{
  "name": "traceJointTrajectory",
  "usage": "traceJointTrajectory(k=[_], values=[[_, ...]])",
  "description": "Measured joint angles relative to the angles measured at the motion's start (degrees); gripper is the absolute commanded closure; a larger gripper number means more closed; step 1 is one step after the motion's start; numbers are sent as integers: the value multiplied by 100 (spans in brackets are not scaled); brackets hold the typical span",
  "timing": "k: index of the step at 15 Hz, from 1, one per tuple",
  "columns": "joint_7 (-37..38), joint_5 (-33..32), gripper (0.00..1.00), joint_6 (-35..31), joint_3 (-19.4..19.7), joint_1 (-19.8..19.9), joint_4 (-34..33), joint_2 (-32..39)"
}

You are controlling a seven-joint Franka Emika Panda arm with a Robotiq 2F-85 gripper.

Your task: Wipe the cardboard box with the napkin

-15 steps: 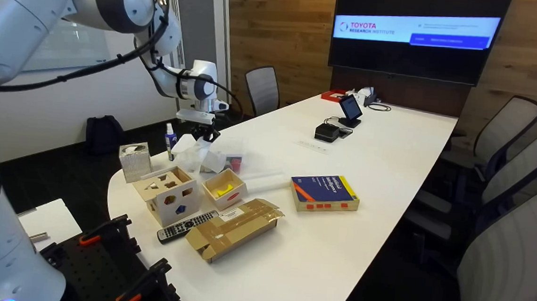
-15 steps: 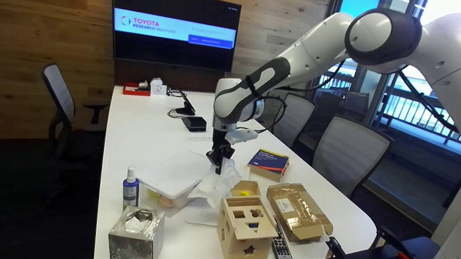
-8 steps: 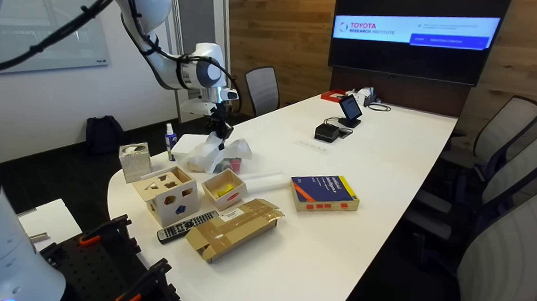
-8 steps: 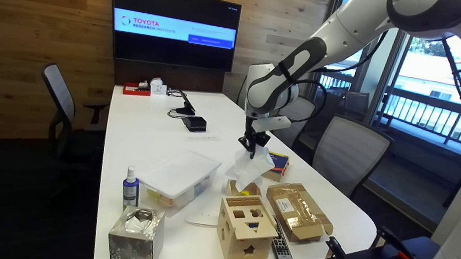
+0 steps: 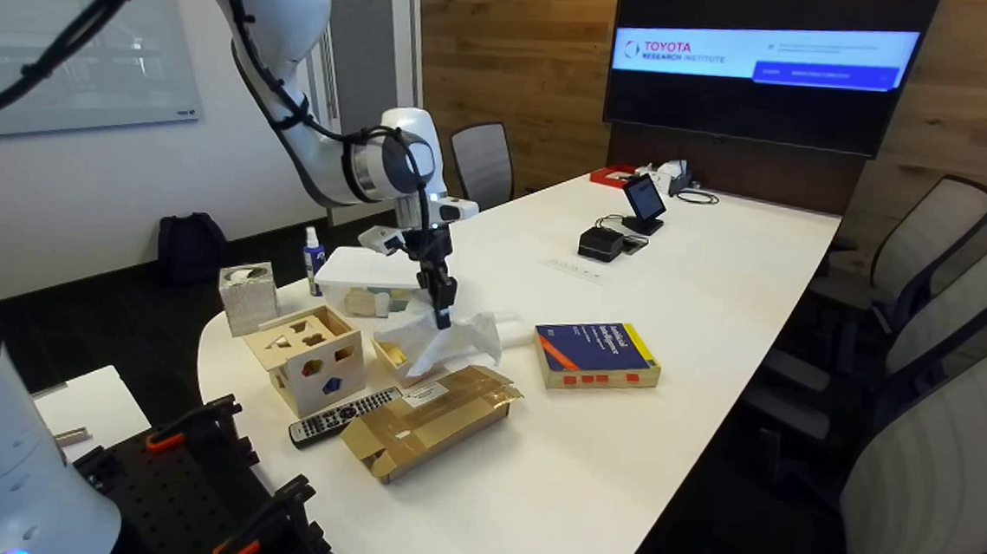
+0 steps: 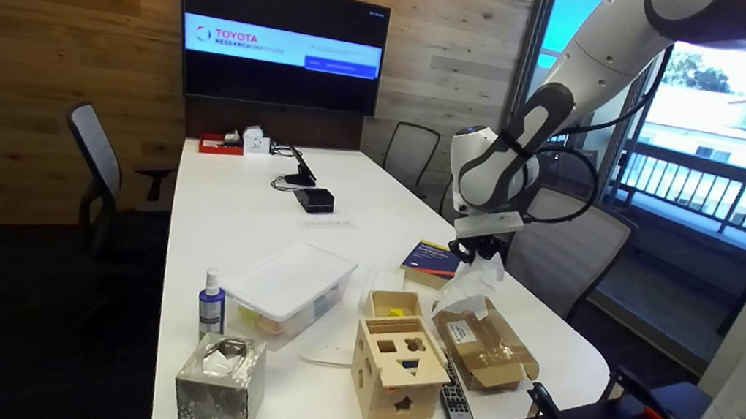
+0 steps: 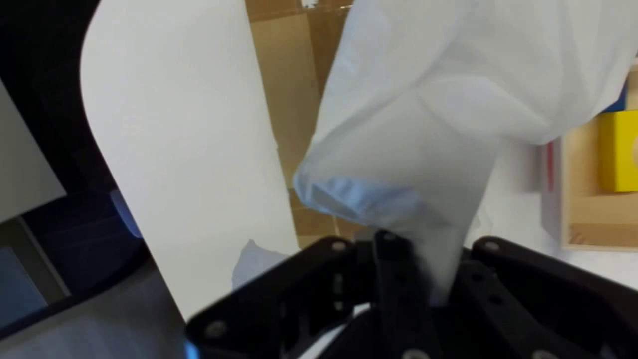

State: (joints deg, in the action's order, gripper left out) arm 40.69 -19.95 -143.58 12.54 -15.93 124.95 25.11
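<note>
The flat golden-tan cardboard box lies on the white table, and shows in both exterior views. My gripper is shut on the white napkin, which hangs loose below the fingers. In an exterior view the gripper is above the box's far end, and the napkin overlaps that end. I cannot tell whether it touches the box. In the wrist view the napkin runs out from between the fingers and hides part of the cardboard box.
A small wooden tray with a yellow block and the wooden shape-sorter stand beside the box. The remote lies along it. The book, lidded plastic container, spray bottle and tissue box are around.
My gripper has carried the napkin from above the plastic container, past the small wooden tray, to near the cardboard box. The box and other objects have not moved.
</note>
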Motion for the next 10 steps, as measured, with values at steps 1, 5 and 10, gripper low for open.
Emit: traceJointTrajectory(k=[1, 5, 10], values=[[147, -20, 100, -54, 90, 71, 87, 24], [233, 26, 100, -477, 169, 516, 159, 377], [-145, 528, 100, -918, 32, 845, -317, 1269]])
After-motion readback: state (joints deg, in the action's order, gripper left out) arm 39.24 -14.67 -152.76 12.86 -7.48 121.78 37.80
